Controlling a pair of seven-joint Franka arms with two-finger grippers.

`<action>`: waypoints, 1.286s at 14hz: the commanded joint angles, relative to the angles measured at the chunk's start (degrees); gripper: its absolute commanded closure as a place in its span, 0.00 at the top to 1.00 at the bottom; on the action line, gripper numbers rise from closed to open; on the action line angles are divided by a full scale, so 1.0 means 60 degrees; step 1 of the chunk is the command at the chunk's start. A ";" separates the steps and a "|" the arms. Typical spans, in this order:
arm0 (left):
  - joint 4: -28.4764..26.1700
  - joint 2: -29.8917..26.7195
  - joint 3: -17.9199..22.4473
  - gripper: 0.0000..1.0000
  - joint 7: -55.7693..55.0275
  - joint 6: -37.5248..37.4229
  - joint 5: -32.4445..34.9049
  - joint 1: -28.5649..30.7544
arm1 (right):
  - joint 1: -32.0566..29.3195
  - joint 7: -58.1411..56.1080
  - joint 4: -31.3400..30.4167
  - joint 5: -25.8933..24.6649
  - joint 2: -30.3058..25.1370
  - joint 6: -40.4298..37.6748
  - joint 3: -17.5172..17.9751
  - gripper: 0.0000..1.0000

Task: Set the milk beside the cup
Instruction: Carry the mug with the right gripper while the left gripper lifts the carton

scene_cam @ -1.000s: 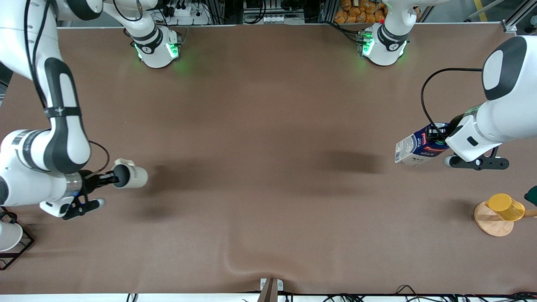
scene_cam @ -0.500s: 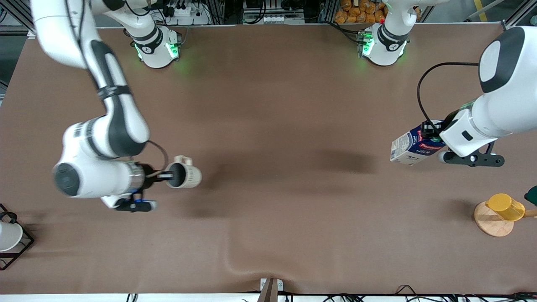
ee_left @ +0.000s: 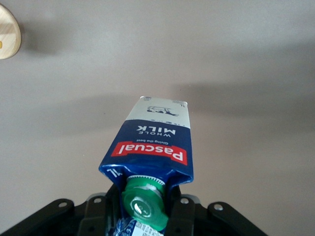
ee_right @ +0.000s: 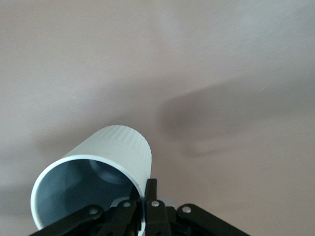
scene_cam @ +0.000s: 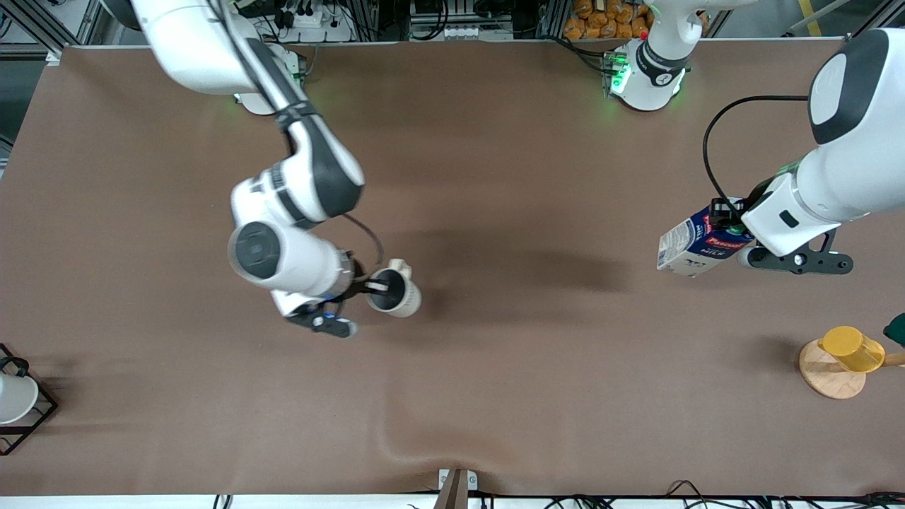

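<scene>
My left gripper (scene_cam: 732, 227) is shut on the milk (scene_cam: 696, 246), a blue and white carton with a red band, held tilted above the table toward the left arm's end. The left wrist view shows the milk (ee_left: 152, 142) with its green cap (ee_left: 145, 204) between the jaws of the left gripper (ee_left: 144, 209). My right gripper (scene_cam: 375, 288) is shut on the rim of the pale cup (scene_cam: 399, 295), held roughly upright above the table's middle. The right wrist view shows the cup (ee_right: 96, 184), its wall pinched by the right gripper (ee_right: 143, 196).
A yellow cup (scene_cam: 852, 348) hangs on a wooden mug stand with a round base toward the left arm's end, near the front camera. A white cup (scene_cam: 14, 397) stands in a black wire rack (scene_cam: 32, 417) at the right arm's end. The brown table cover (scene_cam: 452, 396) has a wrinkle near its front edge.
My right arm has swung from the right arm's end toward the table's middle, carrying the cup. My left gripper with the milk has shifted only slightly.
</scene>
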 commanded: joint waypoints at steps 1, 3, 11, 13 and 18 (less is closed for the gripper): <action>0.0052 -0.0109 -0.0074 0.12 0.0092 -0.0203 -0.0215 0.0022 | 0.0646 0.1162 0.0063 0.0044 0.0473 0.0879 -0.0122 0.00; 0.0052 -0.0109 -0.0192 0.12 0.0033 -0.0247 -0.0477 0.0036 | 0.1086 0.1705 0.0062 0.0014 0.0707 0.1435 -0.0151 0.00; 0.0052 0.0067 -0.0396 0.13 -0.0681 -0.0365 -0.1475 -0.0197 | 0.1834 0.2337 0.0004 -0.0058 0.1396 0.2009 -0.0224 0.00; 0.0037 0.0227 -0.0426 0.13 -0.1166 -0.0365 -0.1504 -0.0344 | 0.1835 0.2352 -0.0011 -0.0205 0.1441 0.2053 -0.0210 0.00; 0.0037 0.0389 -0.0412 0.13 -0.2178 -0.0365 -0.1504 -0.1106 | 0.1834 0.2558 0.0004 -0.0292 0.1441 0.2024 -0.0210 1.00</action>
